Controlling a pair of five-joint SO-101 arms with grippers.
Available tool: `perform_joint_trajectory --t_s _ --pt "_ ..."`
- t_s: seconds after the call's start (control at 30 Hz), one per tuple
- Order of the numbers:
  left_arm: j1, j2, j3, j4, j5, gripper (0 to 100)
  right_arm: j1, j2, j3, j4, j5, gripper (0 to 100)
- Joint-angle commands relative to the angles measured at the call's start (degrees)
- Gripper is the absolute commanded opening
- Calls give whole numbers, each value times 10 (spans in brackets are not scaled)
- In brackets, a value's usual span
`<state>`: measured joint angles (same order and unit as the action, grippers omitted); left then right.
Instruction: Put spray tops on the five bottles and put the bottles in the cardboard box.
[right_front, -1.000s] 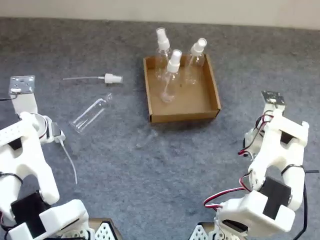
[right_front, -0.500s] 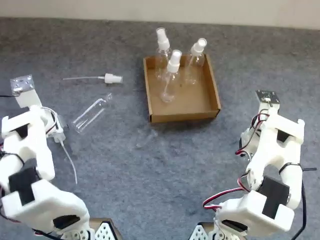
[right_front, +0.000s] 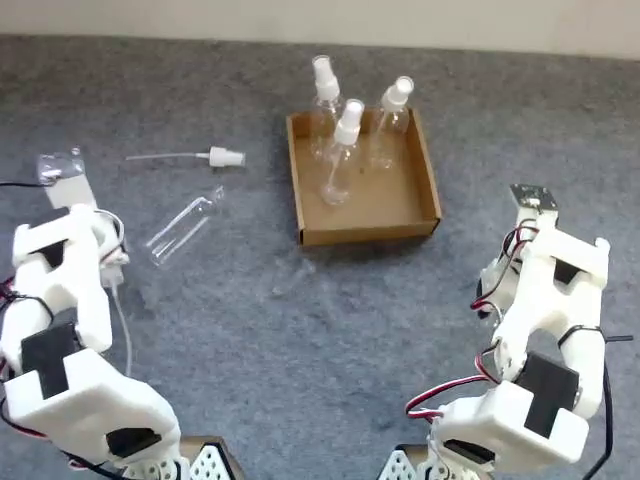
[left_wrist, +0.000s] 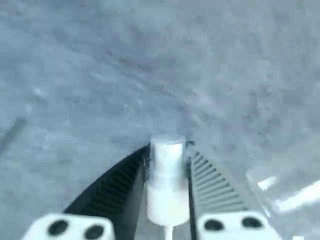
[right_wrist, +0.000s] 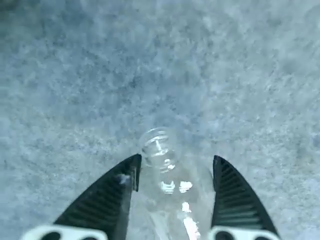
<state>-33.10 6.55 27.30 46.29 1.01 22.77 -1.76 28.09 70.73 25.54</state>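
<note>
My left gripper is shut on a white spray top, gripped on both sides; its thin tube trails toward the table's front at the left. An uncapped clear bottle sits between the fingers of my right gripper, mouth pointing outward, low over the carpet at the right. The cardboard box at the back centre holds three capped bottles. Another uncapped bottle lies on the carpet left of the box, with a loose spray top behind it.
Grey carpet covers the table. Open floor lies between the two arms, in front of the box. The lying bottle glints close beside my left gripper.
The left arm has lowered its wrist and turned, so the spray top's tube now hangs straighter. The right arm shifted only slightly.
</note>
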Motion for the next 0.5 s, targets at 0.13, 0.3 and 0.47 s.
perform_joint_trajectory --t_s 0.13,0.3,0.47 --pt "2 -4 -176 143 -57 36 -4 -21 -64 38 -2 180" --pt "7 -4 -292 265 -97 37 -4 -56 -67 38 -2 265" --pt "7 -4 -388 363 -116 38 -7 -60 -65 59 52 279"
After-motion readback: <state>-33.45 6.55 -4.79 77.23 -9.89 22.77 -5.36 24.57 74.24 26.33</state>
